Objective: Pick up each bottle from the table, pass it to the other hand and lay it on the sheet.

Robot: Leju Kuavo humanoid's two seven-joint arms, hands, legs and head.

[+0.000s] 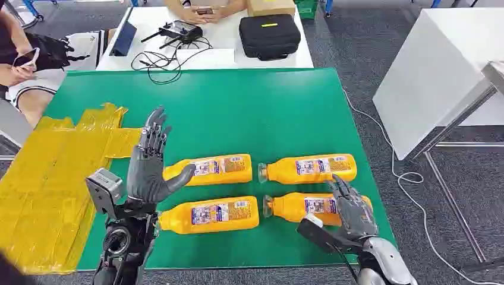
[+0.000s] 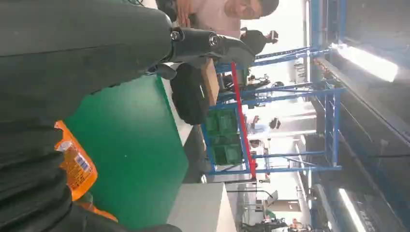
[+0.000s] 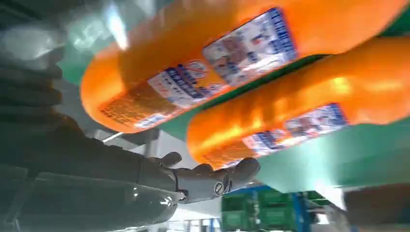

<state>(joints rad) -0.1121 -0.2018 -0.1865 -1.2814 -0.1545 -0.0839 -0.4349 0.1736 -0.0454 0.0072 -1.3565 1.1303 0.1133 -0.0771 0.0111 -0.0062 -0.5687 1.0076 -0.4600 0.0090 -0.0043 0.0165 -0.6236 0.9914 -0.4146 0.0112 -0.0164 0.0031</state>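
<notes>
Right hand above the lower-right bottle, left hand raised and holding nothing.

The right hand [image 1: 352, 209], at the lower right of the head view, lies over the base end of the lower-right orange plastic bottle with a printed label [image 1: 297, 206], fingers open above it; it grips nothing. That bottle lies close to the right edge of the green table mat [image 1: 249, 107]. The left hand [image 1: 148, 166] stands upright at centre left with fingers spread, beside the upper-left orange bottle [image 1: 217, 168]. Two more orange bottles [image 1: 209, 214] [image 1: 310, 168] complete a two-by-two block, all lying flat. Bare green mat stretches above them. The crinkled yellow plastic sheet [image 1: 47, 178] covers the left edge. A black zipped case [image 1: 269, 35] sits on the white table [image 1: 220, 56] at top centre.
</notes>
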